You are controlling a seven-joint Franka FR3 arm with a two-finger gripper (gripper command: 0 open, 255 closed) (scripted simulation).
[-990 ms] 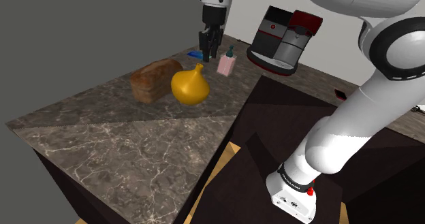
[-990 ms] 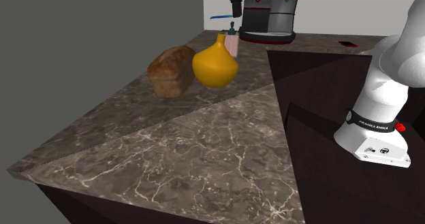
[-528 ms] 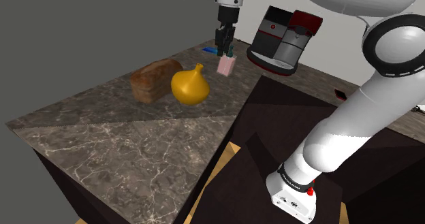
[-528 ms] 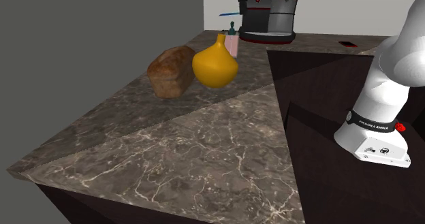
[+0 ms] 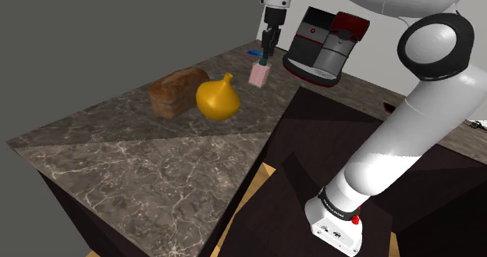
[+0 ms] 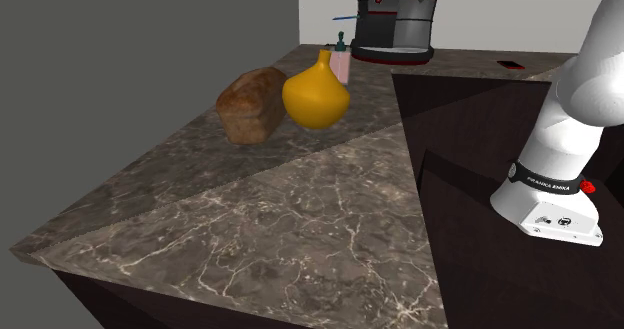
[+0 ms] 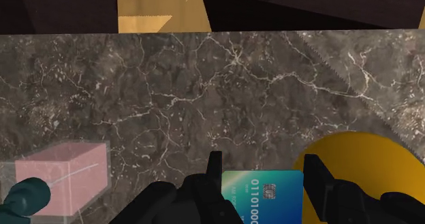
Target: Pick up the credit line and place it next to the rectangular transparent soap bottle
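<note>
Here — one card (image 7: 262,195), one soap bottle (image 7: 65,178).

Veined marble counter (image 7: 204,86), translucent pink soap bottle (image 7: 65,175), glossy card (image 7: 262,195)

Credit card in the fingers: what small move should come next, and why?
Probably move the gripper sideways toward the soap bottle. The fingers clasp the blue credit card, which hangs in the air well off to the side of the pink soap bottle, so it still has to travel across before lowering and release.
</note>
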